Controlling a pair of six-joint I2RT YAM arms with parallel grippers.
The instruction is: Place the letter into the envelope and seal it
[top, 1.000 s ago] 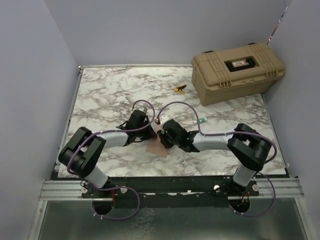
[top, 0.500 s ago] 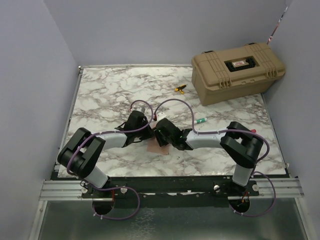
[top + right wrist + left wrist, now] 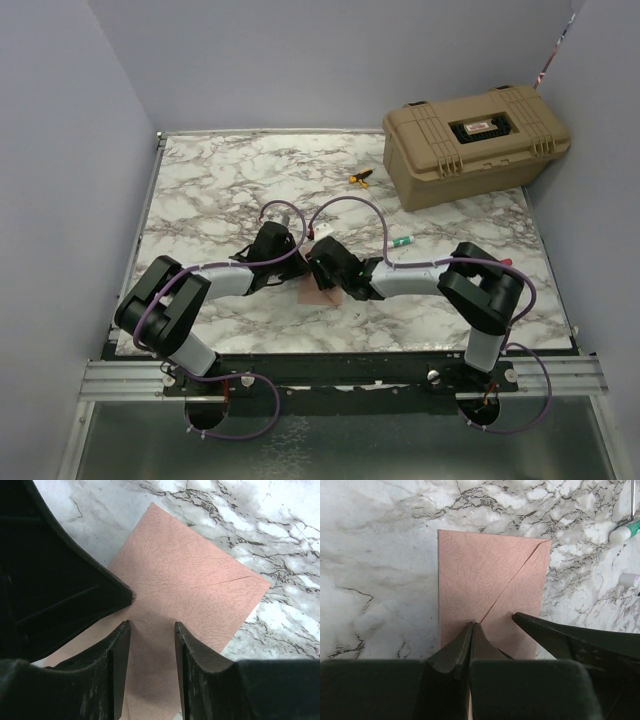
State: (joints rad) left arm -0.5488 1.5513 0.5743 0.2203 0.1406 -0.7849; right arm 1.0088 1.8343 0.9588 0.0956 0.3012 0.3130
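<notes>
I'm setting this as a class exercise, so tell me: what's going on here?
Two robot arms work over a salmon envelope lying flat on the marble table. The left gripper, shut, has its tips down on the envelope at its diagonal seam. The right gripper hovers over it alongside, jaws apart, holding nothing. The flap looks folded down.

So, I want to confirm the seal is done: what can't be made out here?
1. Letter: in no view; whether it is inside the envelope cannot be told.
2. Top view: left gripper and right gripper cover most of the envelope.
3. Left wrist view: the closed fingers hide its near edge.
4. Right wrist view: contact with the paper unclear.
</notes>
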